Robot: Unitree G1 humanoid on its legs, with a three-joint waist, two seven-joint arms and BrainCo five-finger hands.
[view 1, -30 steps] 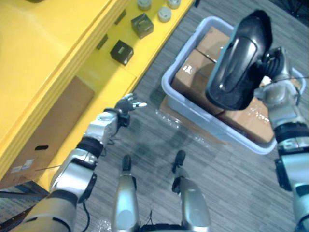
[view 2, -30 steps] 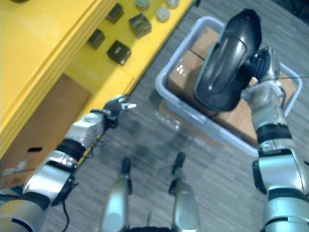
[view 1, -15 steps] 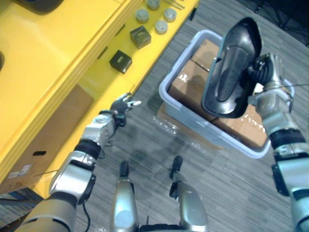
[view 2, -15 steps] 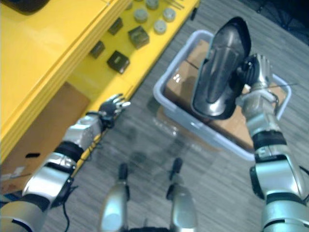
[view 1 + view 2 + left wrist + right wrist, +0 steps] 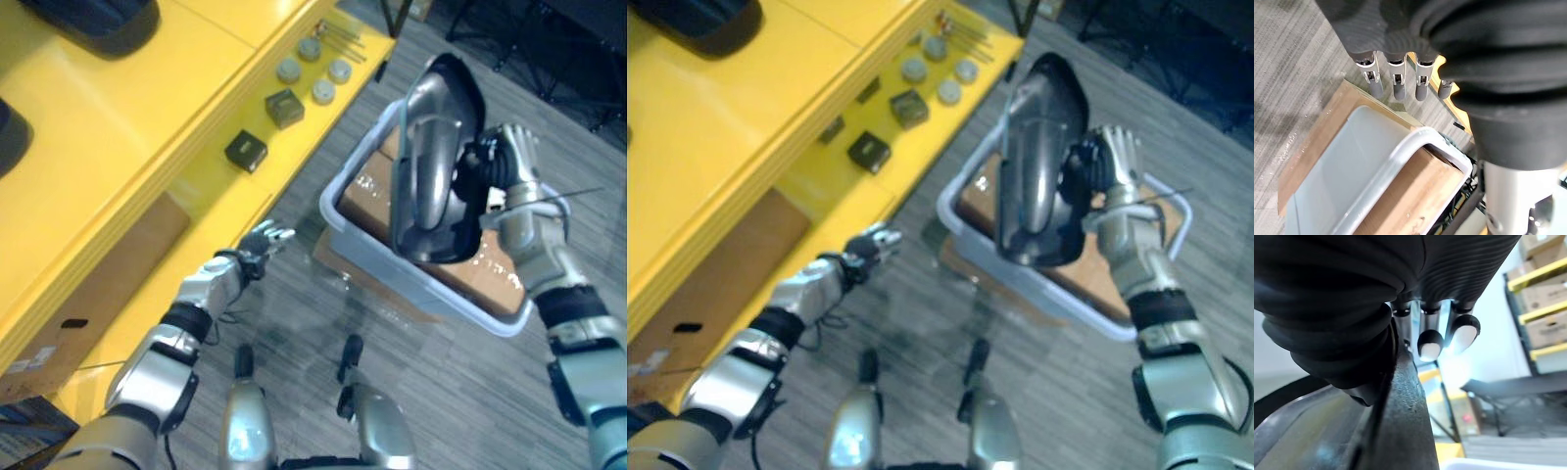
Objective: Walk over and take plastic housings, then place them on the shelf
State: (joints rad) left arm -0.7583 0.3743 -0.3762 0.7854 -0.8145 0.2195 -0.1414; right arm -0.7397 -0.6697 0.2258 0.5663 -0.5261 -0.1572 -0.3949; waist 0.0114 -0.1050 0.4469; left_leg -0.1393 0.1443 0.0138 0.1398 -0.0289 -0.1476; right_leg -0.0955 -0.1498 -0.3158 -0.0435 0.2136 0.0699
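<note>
Bright light is falling on the yellow shelf (image 5: 118, 127). The dark plastic housing (image 5: 431, 147) is shining along its curved middle. In the right wrist view, white glare is glowing at 3 o'clock.

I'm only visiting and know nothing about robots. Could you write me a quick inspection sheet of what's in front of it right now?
Surface: yellow shelf, two tiers, on the robot's left.
Job's things: dark plastic housing held up over the grey bin; two dark moulded parts on the upper tier, likely housings.
Clutter: small dark boxes and round grey caps on the lower tier; cardboard boxes in the bin.
Hands: right hand curled round the housing's edge; left hand open, empty, by the shelf edge.
Cables: thin wire at the right wrist; black cables along the left arm.
Surroundings: grey striped carpet; cardboard box under the shelf.
</note>
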